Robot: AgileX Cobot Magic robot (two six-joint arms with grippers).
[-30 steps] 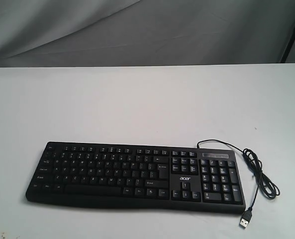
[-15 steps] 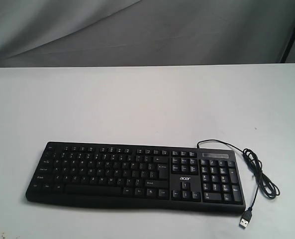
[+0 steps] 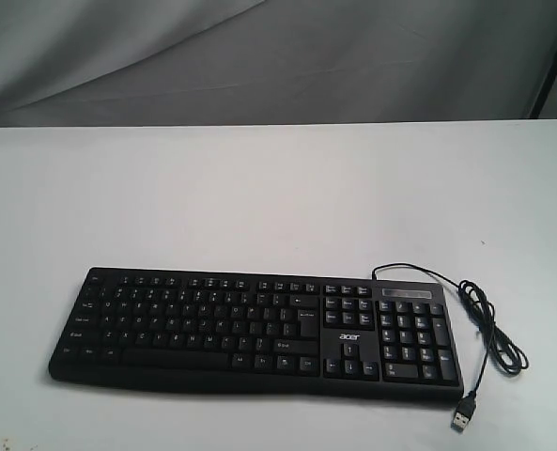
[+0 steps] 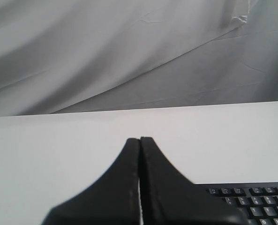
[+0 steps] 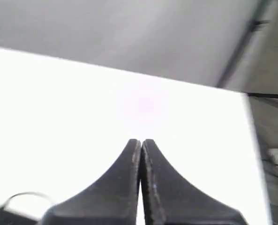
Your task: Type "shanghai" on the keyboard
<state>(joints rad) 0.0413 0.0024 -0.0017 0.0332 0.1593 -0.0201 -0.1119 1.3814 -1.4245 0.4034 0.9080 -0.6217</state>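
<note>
The long black keyboard [image 3: 259, 331] with white legends lies flat near the front of the white table, number pad to the right. Neither arm shows in the exterior view. In the left wrist view my left gripper [image 4: 139, 139] is shut and empty, its black fingers pressed together above bare table, and a corner of the keyboard [image 4: 256, 201] shows beside them. My right gripper [image 5: 140, 140] is shut too, with nothing in it, over white table. A loop of the thin cable [image 5: 21, 196] shows at the edge of the right wrist view.
The keyboard's black USB cable [image 3: 489, 329] coils on the table right of the number pad and ends in a loose plug [image 3: 462, 416] near the front edge. A grey cloth backdrop [image 3: 259, 56] hangs behind the table's far edge.
</note>
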